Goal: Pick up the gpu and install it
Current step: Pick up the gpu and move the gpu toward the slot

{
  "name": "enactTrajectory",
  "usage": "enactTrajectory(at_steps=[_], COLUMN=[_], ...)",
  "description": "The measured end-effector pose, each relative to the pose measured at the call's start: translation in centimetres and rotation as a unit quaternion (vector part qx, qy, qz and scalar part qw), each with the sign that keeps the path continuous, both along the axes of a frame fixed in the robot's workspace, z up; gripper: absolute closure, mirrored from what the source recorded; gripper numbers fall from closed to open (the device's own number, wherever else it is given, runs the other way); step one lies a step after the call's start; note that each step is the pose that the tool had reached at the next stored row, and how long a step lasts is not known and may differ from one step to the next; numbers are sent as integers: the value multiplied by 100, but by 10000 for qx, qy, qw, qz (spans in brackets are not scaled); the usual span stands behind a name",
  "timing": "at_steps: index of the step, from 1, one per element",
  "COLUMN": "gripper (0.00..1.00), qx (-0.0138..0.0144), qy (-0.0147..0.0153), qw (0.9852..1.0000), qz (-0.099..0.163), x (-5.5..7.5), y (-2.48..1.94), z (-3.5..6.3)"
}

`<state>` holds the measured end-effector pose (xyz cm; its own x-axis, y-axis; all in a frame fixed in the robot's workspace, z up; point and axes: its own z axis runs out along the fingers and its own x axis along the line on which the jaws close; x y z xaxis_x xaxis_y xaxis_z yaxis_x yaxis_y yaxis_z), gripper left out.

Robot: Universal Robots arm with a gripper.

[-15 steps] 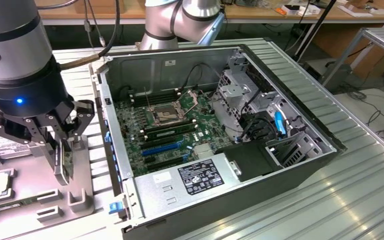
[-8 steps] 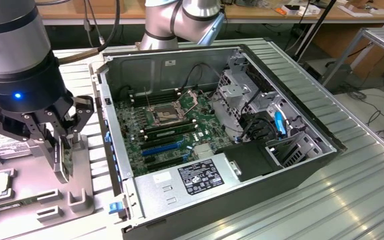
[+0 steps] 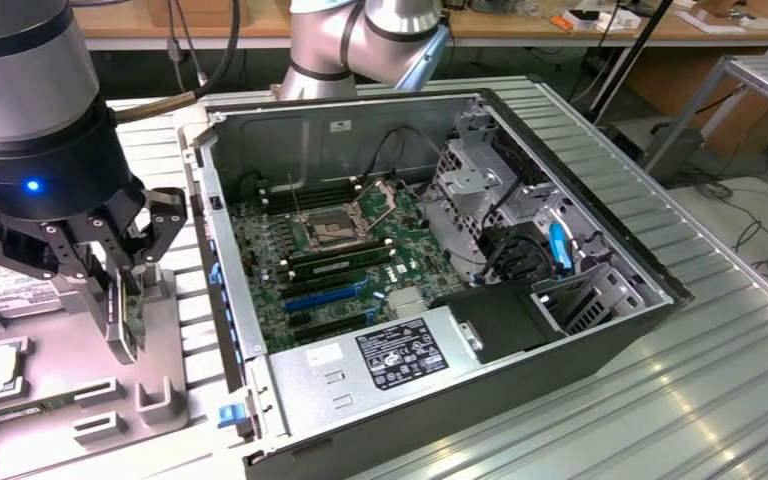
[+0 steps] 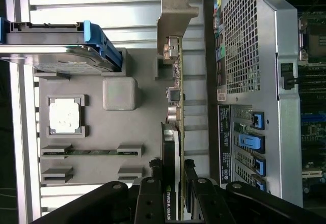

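The gpu hangs on edge in my gripper above the grey holder tray. I see it edge-on: a green board, a black face with a label, and a silver end bracket at its far end. My gripper has one black finger against the black face and the other against the green side, so it is shut on the card. In the exterior view my gripper hangs over the tray at the left, beside the open computer case, with the gpu between its fingers.
The tray holds a hard drive in a blue caddy, a processor chip and a memory stick. Inside the case lie the motherboard, a power supply and a drive cage. The case wall stands close beside the card.
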<state>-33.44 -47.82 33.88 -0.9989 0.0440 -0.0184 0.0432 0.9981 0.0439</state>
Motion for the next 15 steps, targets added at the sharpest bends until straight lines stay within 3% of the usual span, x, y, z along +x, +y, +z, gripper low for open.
enactTrajectory(at_steps=[15], gripper=[73], qx=[2], qy=[-1], qw=[10000], qz=[0], x=[0], y=[0], z=[137])
